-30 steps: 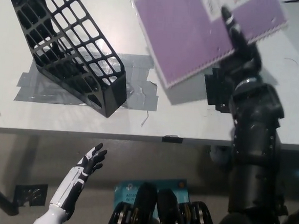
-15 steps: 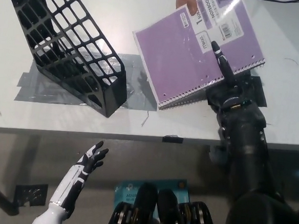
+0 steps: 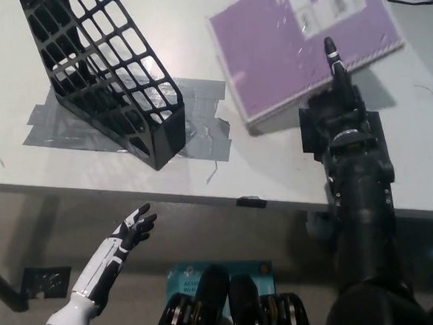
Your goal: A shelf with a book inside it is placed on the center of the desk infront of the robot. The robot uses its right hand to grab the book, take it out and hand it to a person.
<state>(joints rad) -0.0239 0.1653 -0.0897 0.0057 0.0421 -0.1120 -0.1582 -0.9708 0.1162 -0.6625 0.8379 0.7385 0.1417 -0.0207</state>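
Head view: the black lattice shelf [image 3: 97, 68] lies tilted on the white tabletop [image 3: 290, 175] at about 10 o'clock from the picture's middle, its open mouth toward the upper left and its closed end pointing toward the lower right. It rests on strips of grey tape [image 3: 130, 127] stuck to the tabletop. The shelf holds nothing.

The purple spiral-bound book [image 3: 284, 41] is out of the shelf, at about 1 o'clock, well apart from it. Its cover faces up, with a white label near its top edge, and its lower edge hangs just over the tabletop, throwing a shadow beneath it.

The black right hand [image 3: 338, 104] comes up from 5 o'clock on its black arm and meets the book along the book's lower edge, right of its middle. One finger [image 3: 332, 57] lies straight across the purple cover; the rest of the hand sits under the book's edge, so it grips the book. A black patch [image 3: 308, 132] on the tabletop lies just beside the wrist.

The white left hand [image 3: 131, 231] rests at 7 o'clock, below the tabletop's front edge, fingers spread and holding nothing.
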